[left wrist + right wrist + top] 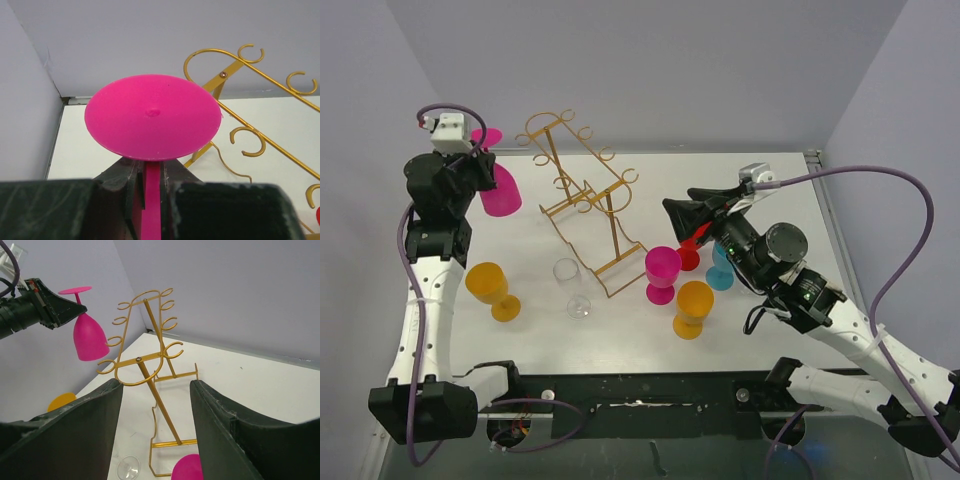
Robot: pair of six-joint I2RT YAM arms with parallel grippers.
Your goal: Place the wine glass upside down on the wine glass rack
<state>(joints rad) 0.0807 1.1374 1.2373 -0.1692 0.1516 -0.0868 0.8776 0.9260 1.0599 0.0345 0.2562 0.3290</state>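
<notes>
My left gripper (470, 168) is shut on the stem of a pink wine glass (500, 190) and holds it upside down in the air, foot up, to the left of the gold wire wine glass rack (570, 201). In the left wrist view the pink foot disc (152, 117) sits just above the gripper (150, 175), and the rack's curled hooks (226, 74) lie to the right, apart from the glass. My right gripper (678, 212) is open and empty on the rack's right side. In its own view the gripper (156, 382) faces the rack post (159, 401), with the held glass (89, 337) beyond.
On the table stand a second pink glass (662, 272), a red glass (688, 258), a blue glass (720, 272) and an orange glass (693, 305) below the right gripper. A clear glass (570, 285) and another orange glass (492, 288) stand left of the rack's base. Walls close in at the back and the left.
</notes>
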